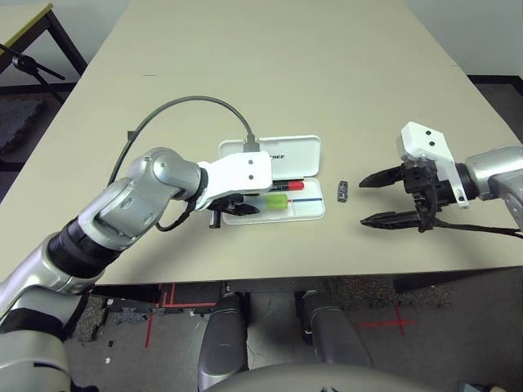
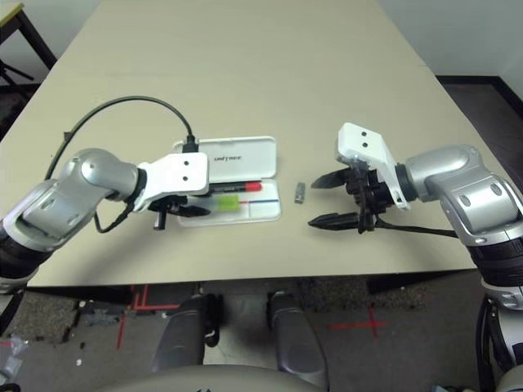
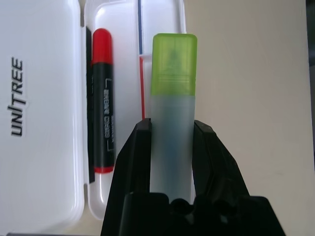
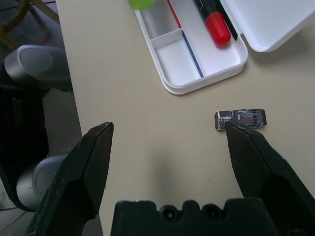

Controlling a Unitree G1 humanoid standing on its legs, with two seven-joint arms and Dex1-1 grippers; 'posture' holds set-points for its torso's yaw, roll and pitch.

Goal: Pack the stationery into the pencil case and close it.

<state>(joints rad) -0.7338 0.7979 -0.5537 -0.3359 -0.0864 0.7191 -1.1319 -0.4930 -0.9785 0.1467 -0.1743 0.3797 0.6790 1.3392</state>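
Pencil case (image 1: pixel 304 155) lies open mid-desk (image 1: pixel 245 65), marker (image 3: pixel 102 98) inside. My left hand (image 3: pixel 170 132) grips the highlighter (image 3: pixel 172 98) over the tray; my right hand (image 1: pixel 392 196) hovers open beside the small printed block.

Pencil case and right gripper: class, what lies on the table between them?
The small dark printed block lies on the bare table between the open pencil case and the right gripper, clear in the head views.

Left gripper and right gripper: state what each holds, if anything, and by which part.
The left gripper holds the highlighter by its pale barrel, below the lime-green cap, over the open pencil case. The right gripper is open and holds nothing.
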